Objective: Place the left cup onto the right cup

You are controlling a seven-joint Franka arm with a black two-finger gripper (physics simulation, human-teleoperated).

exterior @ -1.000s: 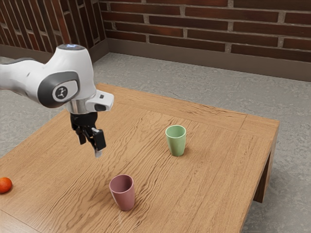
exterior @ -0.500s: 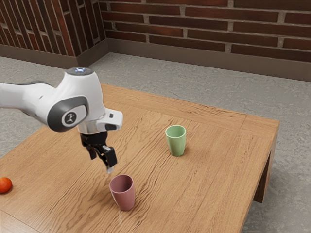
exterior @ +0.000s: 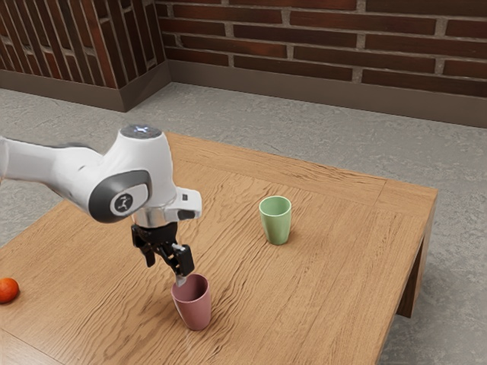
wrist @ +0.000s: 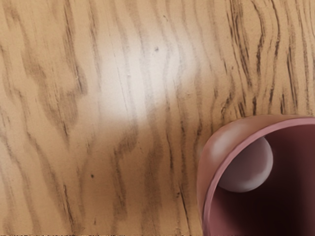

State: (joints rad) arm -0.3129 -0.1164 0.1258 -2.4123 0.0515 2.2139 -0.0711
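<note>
Hanging parted over the pink cup [exterior: 192, 303], jaws sit far from green cup [exterior: 275, 219], orange ball [exterior: 7, 290].

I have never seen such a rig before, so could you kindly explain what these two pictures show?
This is a simulated white robot arm at a wooden table. The exterior view is taken from a camera beside the arm; the wrist view comes from a camera on the arm's hand. On the table stand a pink cup and a green cup, both upright and apart, with a small orange object near the edge. The black fingers are open, just at the pink cup's rim, which also shows close up in the wrist view. Nothing is held.
</note>
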